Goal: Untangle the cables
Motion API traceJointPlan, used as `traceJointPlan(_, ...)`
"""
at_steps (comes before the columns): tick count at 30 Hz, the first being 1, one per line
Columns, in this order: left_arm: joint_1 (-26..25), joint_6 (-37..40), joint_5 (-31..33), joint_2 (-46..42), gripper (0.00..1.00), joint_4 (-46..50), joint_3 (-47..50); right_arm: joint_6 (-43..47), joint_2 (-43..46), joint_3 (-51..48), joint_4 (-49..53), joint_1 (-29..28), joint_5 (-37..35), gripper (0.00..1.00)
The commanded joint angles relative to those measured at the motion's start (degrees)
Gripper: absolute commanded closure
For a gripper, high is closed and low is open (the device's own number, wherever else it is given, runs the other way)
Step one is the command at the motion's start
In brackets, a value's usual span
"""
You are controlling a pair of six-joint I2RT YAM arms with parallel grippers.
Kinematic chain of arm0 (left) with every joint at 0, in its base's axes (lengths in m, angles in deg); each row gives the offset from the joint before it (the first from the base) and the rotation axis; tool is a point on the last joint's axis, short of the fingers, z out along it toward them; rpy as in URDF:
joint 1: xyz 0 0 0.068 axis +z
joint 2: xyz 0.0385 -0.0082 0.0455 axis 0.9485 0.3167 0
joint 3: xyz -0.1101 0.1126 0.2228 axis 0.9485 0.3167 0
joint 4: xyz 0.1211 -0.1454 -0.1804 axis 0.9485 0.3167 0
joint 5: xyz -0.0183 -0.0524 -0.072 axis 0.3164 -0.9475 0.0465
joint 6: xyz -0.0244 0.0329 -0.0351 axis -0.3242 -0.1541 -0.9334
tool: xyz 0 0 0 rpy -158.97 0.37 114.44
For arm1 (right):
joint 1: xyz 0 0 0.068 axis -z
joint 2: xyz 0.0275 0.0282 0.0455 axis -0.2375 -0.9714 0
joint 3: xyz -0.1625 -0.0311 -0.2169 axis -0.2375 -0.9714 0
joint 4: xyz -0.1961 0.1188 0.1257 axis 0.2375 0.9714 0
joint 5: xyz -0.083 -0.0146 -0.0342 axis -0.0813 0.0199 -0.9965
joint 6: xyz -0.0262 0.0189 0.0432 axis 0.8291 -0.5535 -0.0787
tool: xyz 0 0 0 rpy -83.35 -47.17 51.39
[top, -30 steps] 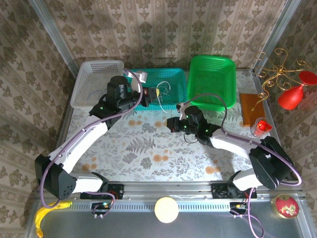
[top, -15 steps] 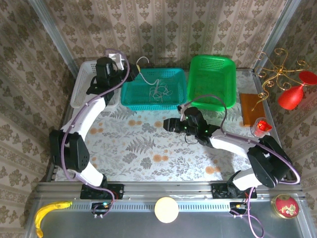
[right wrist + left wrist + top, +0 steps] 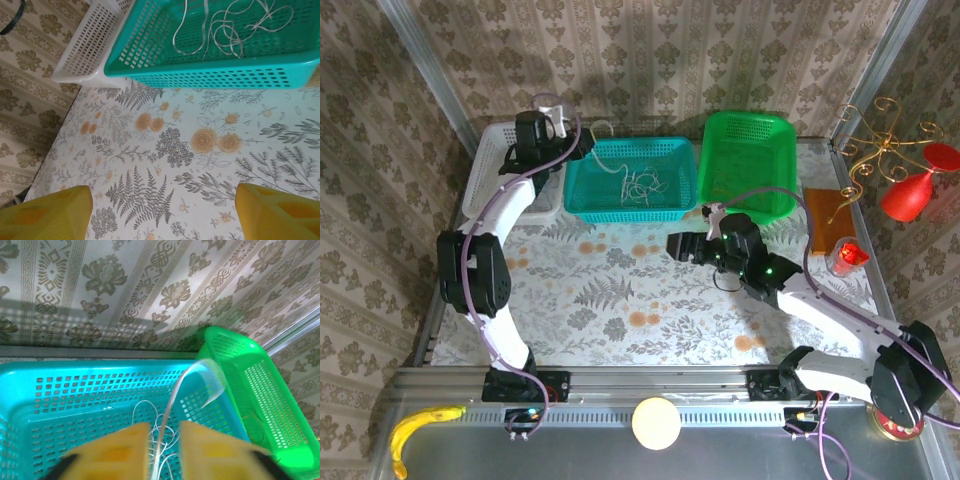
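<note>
Thin whitish cables [image 3: 640, 185] lie tangled in loops inside the teal basket [image 3: 582, 195]. My left gripper [image 3: 572, 148] is over that basket's back-left corner. In the left wrist view its yellow fingers [image 3: 117, 450] stand close together, slightly apart and opening around one whitish cable [image 3: 181, 390] that rises between them and arcs right over the teal basket [image 3: 75, 390]; the left gripper [image 3: 165, 429] has more loops [image 3: 145, 409] below it. My right gripper [image 3: 677, 246] hovers open over the floral tabletop in front of the basket. The right gripper [image 3: 164, 197] holds nothing, with the cables [image 3: 225, 25] beyond it.
A white basket [image 3: 505, 165] adjoins the teal one on the left, a green basket [image 3: 750, 165] on the right. At the far right are red glassware [image 3: 910, 190], a brown board [image 3: 830, 215] and a red cup [image 3: 845, 255]. Floral tablecloth [image 3: 620, 300] spreads between the arms.
My left arm swung from over the middle of the teal basket to its back-left corner, pulling a whitish cable up. The right gripper shifted slightly right.
</note>
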Motion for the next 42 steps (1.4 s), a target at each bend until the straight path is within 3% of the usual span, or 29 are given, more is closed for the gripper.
traceJointPlan(1,0.1,5.3,1.3,-1.7,0.03,3.2,0.9,2.5,3.2,-1.0,5.6,1.0,-2.3,0.18)
traceJointPlan(4,0.1,6.7,2.4,-5.1,0.0,3.7,4.4,3.8,5.8,-1.7,8.1,1.5,-4.0,0.0)
traceJointPlan(9,0.1,7.6,3.8,-13.8,0.0,4.5,12.0,4.8,9.2,-2.6,12.9,2.3,-11.4,0.0)
traceJointPlan(12,0.1,8.4,6.5,-20.7,0.0,4.3,18.5,5.1,11.3,-4.7,14.1,2.5,-20.2,0.0)
traceJointPlan(15,0.3,9.7,13.1,-27.7,0.0,5.7,24.9,8.2,13.7,-9.1,10.6,3.0,-29.5,0.0)
traceJointPlan(20,1.5,15.8,25.5,-38.6,0.0,3.2,37.0,17.5,15.5,-17.7,-3.0,6.1,-36.2,0.0)
traceJointPlan(25,10.0,16.7,25.6,-45.5,0.0,-5.5,48.9,19.3,13.1,-18.7,-9.4,12.5,-37.6,0.0)
traceJointPlan(28,13.9,18.7,26.5,-46.3,0.0,-12.2,54.7,24.8,9.7,-16.6,-11.3,14.0,-39.1,0.0)
traceJointPlan(36,14.7,23.1,29.9,-35.7,0.0,-29.5,61.8,31.2,-7.5,-15.6,-24.1,19.3,-40.7,0.0)
traceJointPlan(38,14.6,22.1,30.1,-32.5,0.0,-36.2,64.1,33.7,-11.1,-18.2,-33.7,20.2,-39.5,0.0)
traceJointPlan(42,13.9,23.5,29.4,-25.9,0.0,-43.2,65.1,34.7,-13.3,-17.7,-37.1,22.8,-33.9,0.0)
